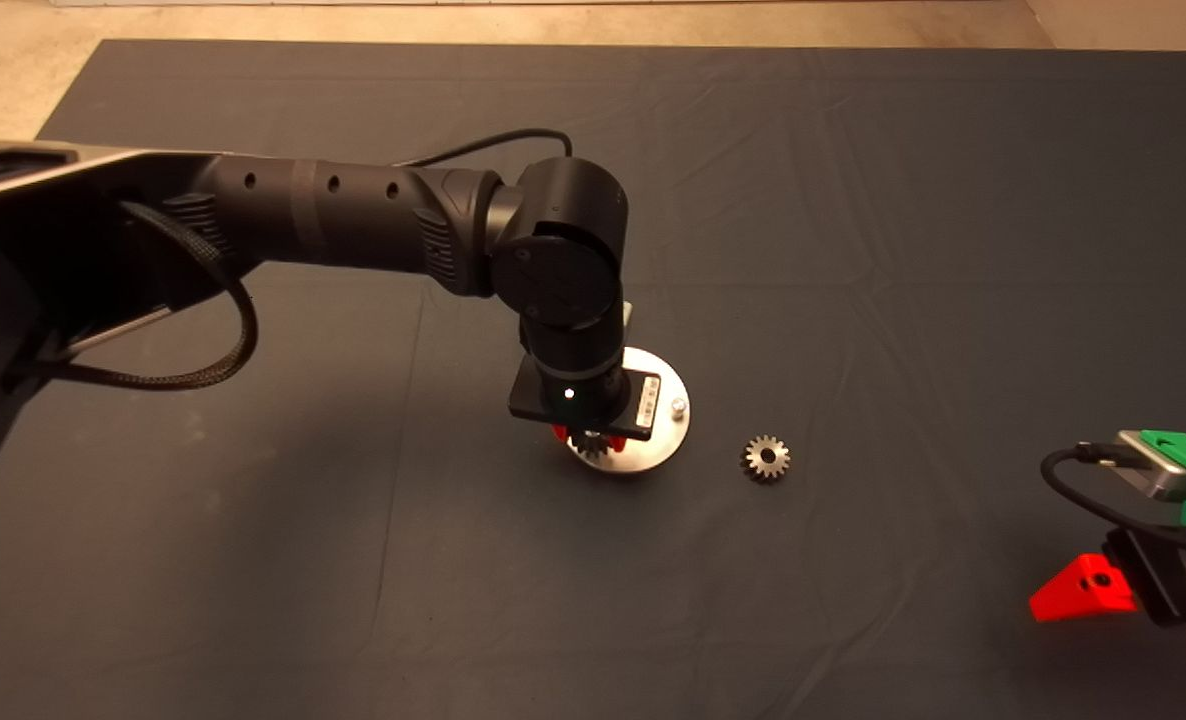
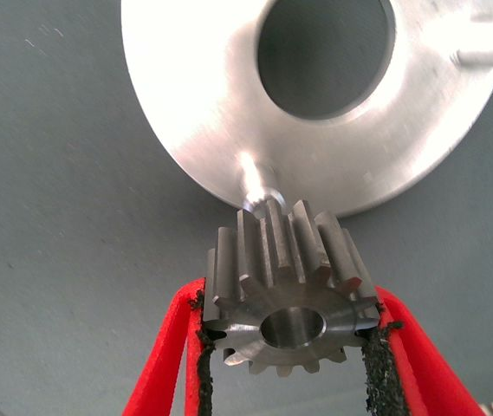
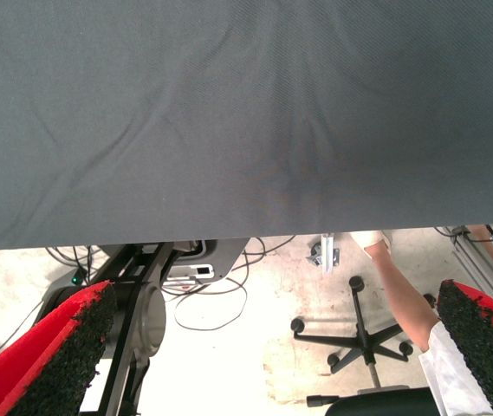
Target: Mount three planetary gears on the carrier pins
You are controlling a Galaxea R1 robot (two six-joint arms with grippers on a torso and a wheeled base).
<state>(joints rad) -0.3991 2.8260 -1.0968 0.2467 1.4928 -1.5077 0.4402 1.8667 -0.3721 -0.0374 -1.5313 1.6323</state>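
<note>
My left gripper [image 1: 589, 437] is over the near edge of the shiny round carrier disc [image 1: 668, 435], shut on a small silvery planetary gear [image 2: 288, 290]. In the left wrist view the gear sits between the black pads [image 2: 374, 364], right above one upright carrier pin [image 2: 256, 180] at the disc's rim [image 2: 194, 113]. A second pin [image 1: 677, 407] stands bare on the disc's right side and also shows in the left wrist view [image 2: 489, 59]. Another gear [image 1: 766, 459] lies flat on the mat right of the disc. My right gripper [image 1: 1083, 588] is parked open at the lower right edge.
The dark mat [image 1: 853, 200] covers the table, with wrinkles. The left arm [image 1: 373, 215] reaches across from the left. Past the mat's edge the right wrist view shows a person's leg [image 3: 402, 295], an office chair base [image 3: 359, 334] and cables on the floor.
</note>
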